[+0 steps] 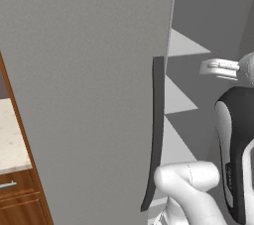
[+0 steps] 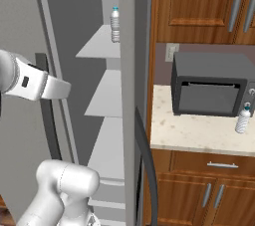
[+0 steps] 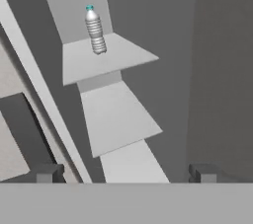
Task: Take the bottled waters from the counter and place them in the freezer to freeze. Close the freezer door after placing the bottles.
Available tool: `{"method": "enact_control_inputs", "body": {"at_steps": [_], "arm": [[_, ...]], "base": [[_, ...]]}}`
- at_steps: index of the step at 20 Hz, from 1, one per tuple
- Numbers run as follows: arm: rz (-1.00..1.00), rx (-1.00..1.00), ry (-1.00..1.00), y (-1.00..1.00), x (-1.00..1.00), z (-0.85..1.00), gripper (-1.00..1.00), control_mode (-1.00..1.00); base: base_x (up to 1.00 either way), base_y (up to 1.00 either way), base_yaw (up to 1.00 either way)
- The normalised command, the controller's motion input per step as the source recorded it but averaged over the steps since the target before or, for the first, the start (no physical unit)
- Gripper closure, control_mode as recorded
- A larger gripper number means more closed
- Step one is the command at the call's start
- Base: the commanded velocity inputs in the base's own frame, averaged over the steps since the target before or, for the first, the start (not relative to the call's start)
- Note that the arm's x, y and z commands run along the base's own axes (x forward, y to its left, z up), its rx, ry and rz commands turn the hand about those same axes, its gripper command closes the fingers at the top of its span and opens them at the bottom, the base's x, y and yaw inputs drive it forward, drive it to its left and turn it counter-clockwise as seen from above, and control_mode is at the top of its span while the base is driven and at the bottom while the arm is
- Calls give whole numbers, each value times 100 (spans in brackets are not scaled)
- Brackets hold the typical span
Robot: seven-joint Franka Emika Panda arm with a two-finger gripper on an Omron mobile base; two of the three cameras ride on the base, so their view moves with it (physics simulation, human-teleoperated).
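Observation:
One bottled water stands upright on an upper white shelf of the freezer, and it also appears in the right base view. The other bottled water stands on the counter, in front of the grey toaster oven, near its right end. The freezer door is swung wide open, its dark bar handle facing the counter. My gripper is open and empty, held in front of the freezer opening, below and well back from the shelved bottle. The hand hangs beside the door's edge.
The open grey door stands edge-on between the freezer and the counter, its dark handle curving low. Wooden cabinets hang above the counter, drawers below. More counter lies left of the closed door.

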Motion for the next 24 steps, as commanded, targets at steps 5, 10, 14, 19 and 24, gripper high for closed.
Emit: {"method": "enact_control_inputs", "body": {"at_steps": [5,10,14,19,24], "arm": [[8,0,25,11,-26,-40,-100,-100],[11,0,19,12,-26,-57,-100,-100],[9,0,11,14,-19,-52,-100,-100],[4,0,0,2,-4,-35,-100,-100],[0,0,0,0,0,-10,-100,-100]], "base": [[0,0,0],[0,0,0],[0,0,0],[0,0,0],[0,0,0]]}}
